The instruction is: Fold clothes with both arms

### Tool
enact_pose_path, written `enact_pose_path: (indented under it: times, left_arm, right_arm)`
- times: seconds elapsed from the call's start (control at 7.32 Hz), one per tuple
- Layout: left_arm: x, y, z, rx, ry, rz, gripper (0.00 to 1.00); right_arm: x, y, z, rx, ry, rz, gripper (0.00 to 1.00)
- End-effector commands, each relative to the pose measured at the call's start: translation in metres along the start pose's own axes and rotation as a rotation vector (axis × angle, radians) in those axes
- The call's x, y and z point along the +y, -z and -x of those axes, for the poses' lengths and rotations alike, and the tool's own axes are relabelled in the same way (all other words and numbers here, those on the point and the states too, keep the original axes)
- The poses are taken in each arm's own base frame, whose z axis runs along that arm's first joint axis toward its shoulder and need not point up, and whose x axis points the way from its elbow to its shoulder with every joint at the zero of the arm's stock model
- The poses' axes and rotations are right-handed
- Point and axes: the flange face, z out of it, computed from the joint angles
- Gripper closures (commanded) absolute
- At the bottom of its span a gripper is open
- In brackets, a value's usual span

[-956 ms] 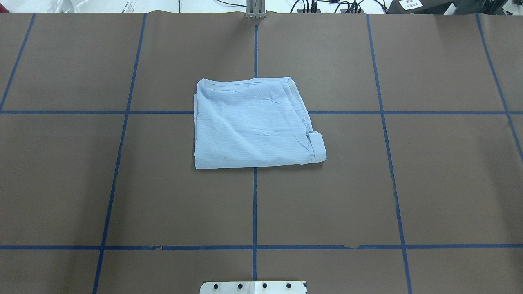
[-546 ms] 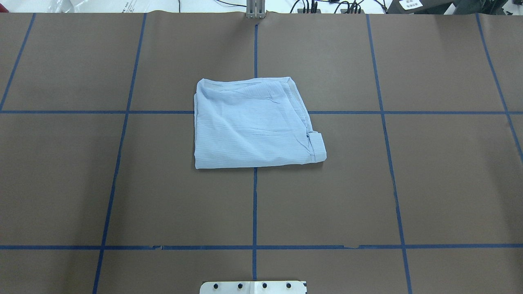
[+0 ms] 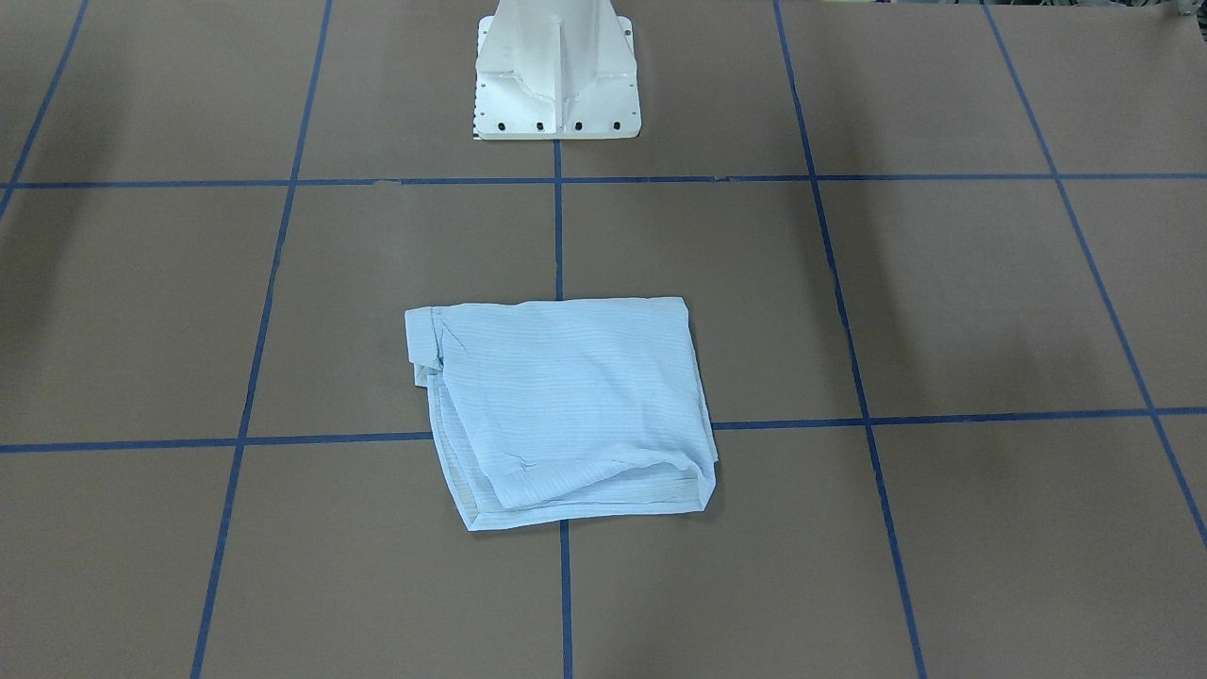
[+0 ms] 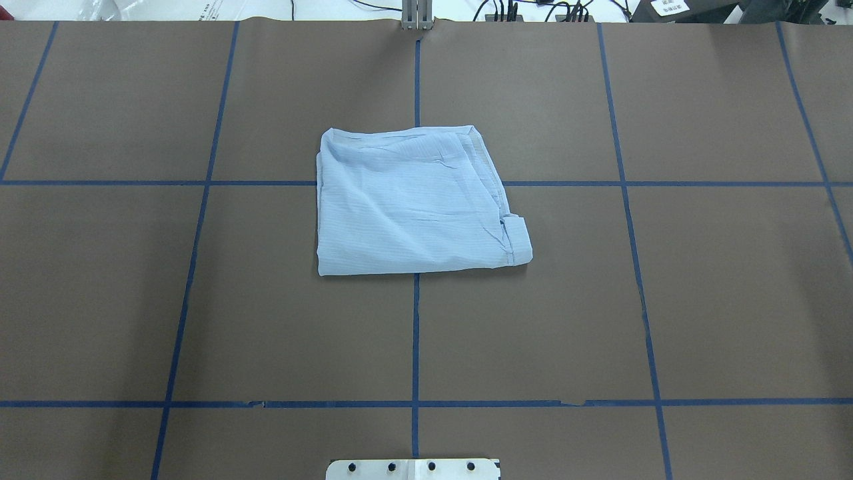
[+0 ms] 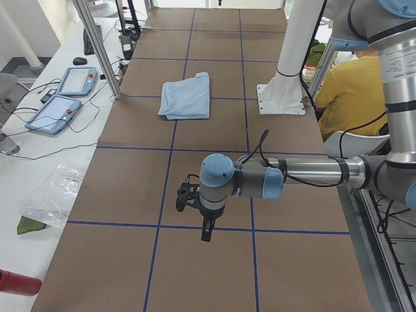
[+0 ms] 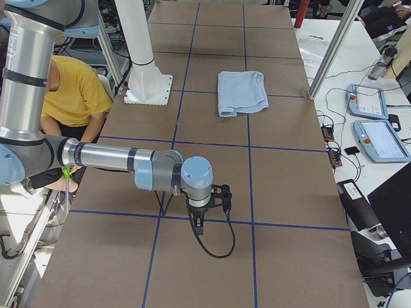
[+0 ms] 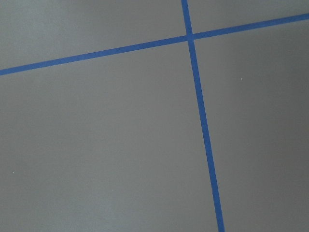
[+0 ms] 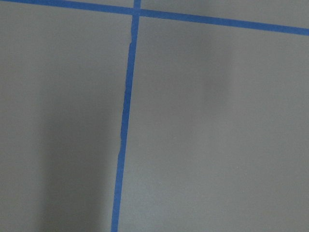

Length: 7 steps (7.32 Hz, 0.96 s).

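The clothes are one pale-blue striped shirt [image 4: 413,207], folded into a rough rectangle at the middle of the table, also seen as the shirt [image 3: 566,405], [image 5: 186,97], [image 6: 241,92]. A cuffed sleeve end sticks out at its near right corner in the overhead view. My left arm [image 5: 305,172] stretches low over the table far from the shirt, and its gripper [image 5: 185,197] is too small to read, so I cannot tell its state. My right arm [image 6: 109,157] does the same at the other end, and I cannot tell whether its gripper [image 6: 221,197] is open or shut. Both wrist views show only bare table.
Brown paper with a blue tape grid [image 4: 416,333] covers the table. The white pedestal base [image 3: 556,71] stands behind the shirt. A person in a yellow top [image 6: 74,90] sits behind the robot. Tablets [image 5: 62,97] and cables lie on the side bench.
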Motion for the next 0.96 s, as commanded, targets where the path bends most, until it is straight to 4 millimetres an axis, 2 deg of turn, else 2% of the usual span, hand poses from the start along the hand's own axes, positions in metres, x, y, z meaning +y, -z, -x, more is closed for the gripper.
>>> enact_pose_path:
  times: [0.0,0.82]
  left_arm:
    - [0.0014,-0.0016,0.0013,0.0,0.003,0.004,0.0]
    - [0.0061,-0.0066,0.005,0.002,0.015,0.015,0.0]
  right_arm:
    - [-0.0001,0.0005,0.0007,-0.003,0.0,-0.001,0.0]
    - [-0.0012,0.0061,0.0058,-0.01,-0.001,-0.013,0.0]
